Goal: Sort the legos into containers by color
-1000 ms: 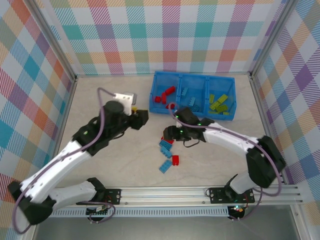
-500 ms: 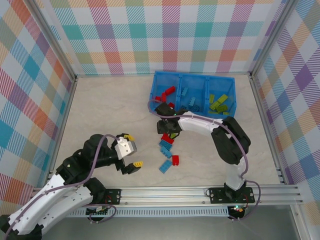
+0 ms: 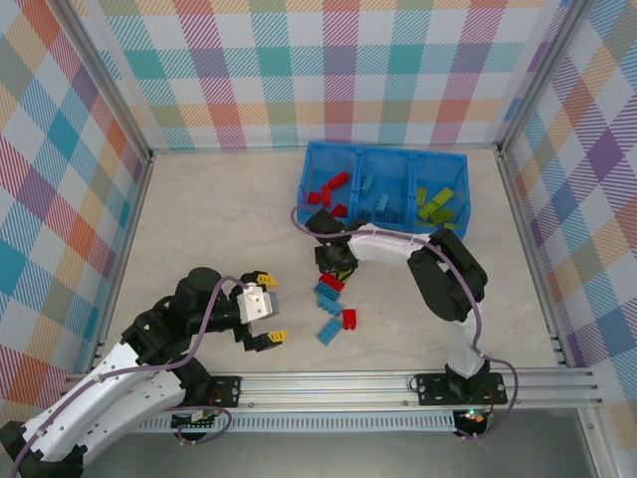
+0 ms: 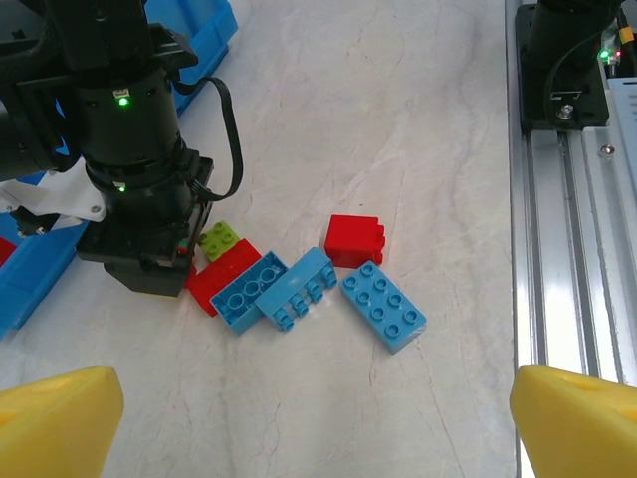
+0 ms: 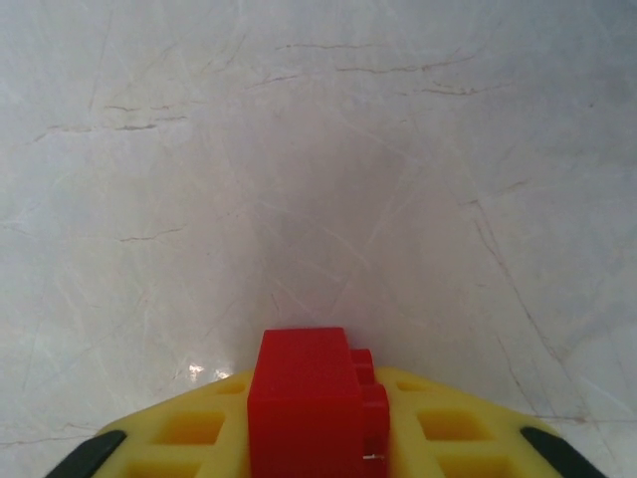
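Risk: right gripper (image 3: 335, 261), clamped on a red brick (image 5: 314, 398) at the pile (image 4: 299, 289), could drop it short of the bin (image 3: 384, 149) and its red compartment if the pinch slips; left gripper (image 4: 318, 413) stands apart.

No writing, number, brand or sign could be read anywhere. The loose legos (image 4: 383, 307) lying near the containers (image 3: 388, 149) showed plain studs, too small for any lettering to be made out. The red lego (image 5: 314, 398) showed a blank side, and the containers' walls were bare blue.
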`<act>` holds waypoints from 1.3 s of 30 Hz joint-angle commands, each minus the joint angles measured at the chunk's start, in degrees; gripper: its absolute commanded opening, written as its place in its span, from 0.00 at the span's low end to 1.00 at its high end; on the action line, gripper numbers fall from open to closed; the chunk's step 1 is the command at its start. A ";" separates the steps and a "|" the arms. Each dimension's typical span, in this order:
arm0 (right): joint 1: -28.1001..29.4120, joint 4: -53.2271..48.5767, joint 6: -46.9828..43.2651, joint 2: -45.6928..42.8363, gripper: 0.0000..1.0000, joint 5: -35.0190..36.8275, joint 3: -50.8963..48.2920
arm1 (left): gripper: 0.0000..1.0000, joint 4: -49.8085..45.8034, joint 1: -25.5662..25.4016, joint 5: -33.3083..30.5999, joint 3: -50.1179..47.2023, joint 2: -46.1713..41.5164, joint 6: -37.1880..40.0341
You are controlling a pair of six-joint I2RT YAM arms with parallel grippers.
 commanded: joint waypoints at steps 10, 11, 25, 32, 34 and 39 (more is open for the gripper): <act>0.19 15.75 -13.53 -11.46 0.09 9.78 0.77 | 1.00 3.19 -0.06 -1.58 -1.15 -1.19 0.89; -0.08 17.69 -16.17 -10.52 0.09 12.05 1.99 | 1.00 3.56 0.02 -1.69 -1.33 -1.59 0.55; -8.42 17.65 -24.10 11.46 0.23 10.32 25.05 | 1.00 3.89 0.04 -3.91 -2.70 -3.38 0.58; -8.65 14.30 -23.95 10.07 0.34 9.75 27.17 | 1.00 3.90 0.07 -3.98 -2.72 -2.46 0.57; -8.65 13.70 -23.99 8.35 0.35 9.50 26.58 | 1.00 3.92 0.08 -3.98 -2.81 -2.37 0.57; -8.65 12.84 -24.47 2.82 0.43 8.63 23.39 | 1.00 4.05 0.11 -3.80 -2.92 -1.25 0.57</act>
